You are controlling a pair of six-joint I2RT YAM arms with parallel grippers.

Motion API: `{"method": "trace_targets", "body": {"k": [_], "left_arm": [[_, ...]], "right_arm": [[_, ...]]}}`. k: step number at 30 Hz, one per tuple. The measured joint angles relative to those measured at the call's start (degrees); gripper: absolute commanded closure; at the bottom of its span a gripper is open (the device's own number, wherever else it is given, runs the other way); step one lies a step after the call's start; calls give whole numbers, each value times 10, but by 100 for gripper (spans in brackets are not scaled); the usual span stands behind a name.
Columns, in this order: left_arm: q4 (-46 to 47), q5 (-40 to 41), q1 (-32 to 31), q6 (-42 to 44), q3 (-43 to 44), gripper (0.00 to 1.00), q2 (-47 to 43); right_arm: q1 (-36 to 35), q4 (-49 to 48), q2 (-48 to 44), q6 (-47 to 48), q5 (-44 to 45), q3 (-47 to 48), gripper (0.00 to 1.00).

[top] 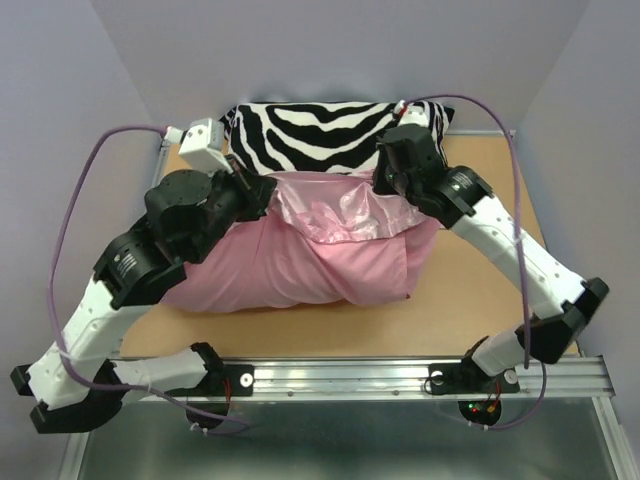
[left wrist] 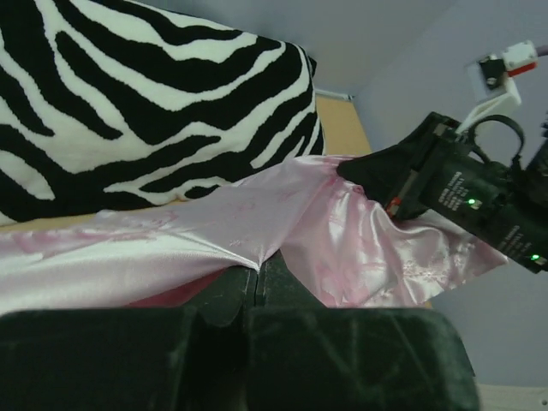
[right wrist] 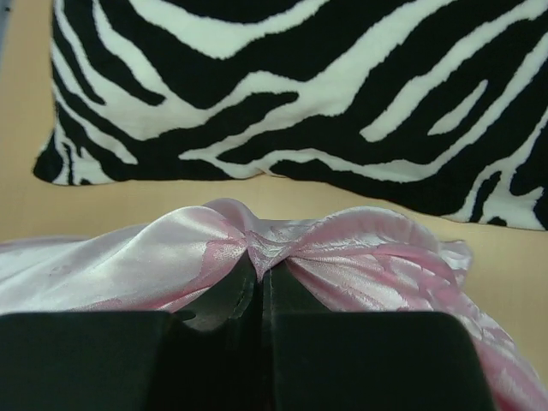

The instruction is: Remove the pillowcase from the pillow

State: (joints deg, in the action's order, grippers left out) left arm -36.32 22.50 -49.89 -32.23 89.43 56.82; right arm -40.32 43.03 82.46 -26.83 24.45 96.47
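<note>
The pink pillowcase (top: pixel 300 255) hangs plump over the middle of the table, its shiny rose-print open end (top: pixel 335 205) bunched at the far side. The white pillow is hidden inside it. My left gripper (top: pixel 262 190) is shut on the far left edge of the pillowcase; in the left wrist view the satin (left wrist: pixel 171 248) is pinched between its closed tips (left wrist: pixel 257 272). My right gripper (top: pixel 385 180) is shut on the far right edge; in the right wrist view the fabric (right wrist: pixel 342 248) gathers into its closed tips (right wrist: pixel 261 270).
A black-and-white zebra-striped pillow (top: pixel 320 135) lies just behind the pillowcase against the back wall, close to both grippers. The wooden tabletop (top: pixel 490 250) shows to the right. A metal rail (top: pixel 350 378) runs along the near edge.
</note>
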Motion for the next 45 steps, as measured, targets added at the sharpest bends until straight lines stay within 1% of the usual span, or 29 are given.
{"method": "trace_targets", "body": {"k": [2, 3, 4, 6, 9, 10, 12, 13, 14, 15, 17, 18, 19, 20, 21, 22, 23, 24, 25, 26, 27, 29, 33, 35, 37, 40, 43, 45], "left_arm": [[7, -20, 23, 16, 23, 100, 40], [16, -44, 47, 20, 27, 100, 63], [31, -89, 80, 22, 24, 100, 86], [66, -144, 143, 21, 1, 100, 111], [136, -210, 231, 16, -64, 100, 192], [145, -216, 245, 15, -74, 100, 207], [182, -253, 285, 7, -103, 100, 263], [189, -259, 293, 5, -107, 99, 277], [201, -264, 303, 3, -111, 95, 295], [212, -266, 309, 3, -112, 91, 310], [226, -266, 312, 2, -112, 88, 315], [233, -266, 313, 3, -112, 83, 313], [240, -266, 313, 3, -112, 81, 311], [247, -266, 315, 4, -112, 77, 307], [252, -267, 316, 5, -112, 64, 306], [256, -267, 316, 7, -112, 62, 305], [260, -267, 316, 7, -112, 58, 305], [263, -267, 316, 12, -112, 47, 305], [264, -268, 316, 14, -112, 41, 305], [266, -266, 316, 19, -112, 32, 305], [266, -265, 316, 21, -110, 28, 304], [268, -259, 316, 31, -105, 25, 300], [262, -240, 315, 48, -87, 24, 282], [261, -211, 299, 60, -77, 23, 259], [257, -164, 256, 74, -71, 23, 234], [257, -113, 156, 88, -69, 21, 199], [257, -75, 52, 92, -70, 18, 187], [257, -46, 8, 92, -72, 16, 192]], "right_arm": [[6, -6, 35, 3, -2, 3, 95], [11, -8, 60, 4, -11, 3, 94], [18, -11, 90, 3, -22, 1, 94], [32, -31, 131, 2, -39, -11, 92], [50, -65, 161, -2, -60, -32, 87], [56, -77, 167, -4, -73, -37, 84], [66, -95, 177, -6, -90, -37, 71], [70, -106, 182, -7, -99, -37, 63], [72, -109, 185, -7, -103, -37, 55], [74, -112, 189, -10, -107, -37, 44], [76, -110, 193, -11, -111, -37, 36], [76, -104, 194, -11, -111, -36, 28], [76, -101, 193, -10, -110, -36, 25], [76, -98, 191, -10, -110, -36, 21], [76, -92, 189, -6, -109, -33, 16], [76, -88, 187, -3, -108, -27, 15], [76, -86, 185, 0, -105, -21, 13], [76, -85, 179, 2, -100, -14, 11], [76, -85, 173, 4, -97, -8, 10], [76, -85, 158, 6, -91, 1, 8], [76, -86, 144, 9, -85, 5, 8], [76, -86, 110, 11, -78, 7, 8], [76, -87, 33, 11, -71, 4, 8], [76, -94, -22, 7, -66, -17, 8], [76, -100, -67, 1, -64, -52, 8], [76, -105, -131, -10, -62, -120, 9], [76, -100, -193, -26, -57, -217, 10], [76, -90, -213, -34, -56, -259, 12]]}}
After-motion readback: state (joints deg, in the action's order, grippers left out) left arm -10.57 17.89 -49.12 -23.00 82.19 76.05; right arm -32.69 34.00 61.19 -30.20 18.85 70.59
